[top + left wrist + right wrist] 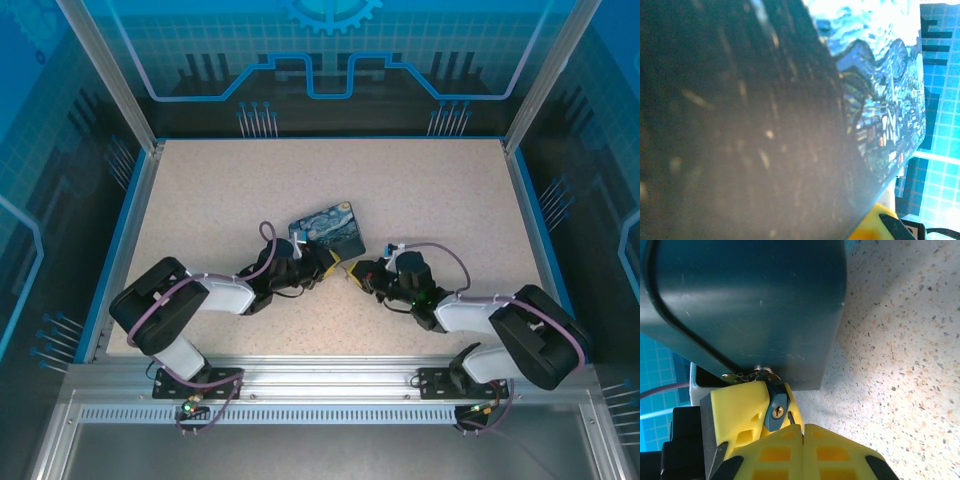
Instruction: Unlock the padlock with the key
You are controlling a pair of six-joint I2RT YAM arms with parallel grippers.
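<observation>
You're at the keyhole step: left pincer (pixel 325 258) clamps the padlock (pixel 328 230), the key (pixel 756 374) sits at its lower edge, and right pincer (pixel 802 430) is pinched together just below it. Next likely needs a gentle, square twist.

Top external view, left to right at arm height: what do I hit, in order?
Left arm's black elbow housing → dark blue starry-night-print box → right arm's black elbow housing.
</observation>
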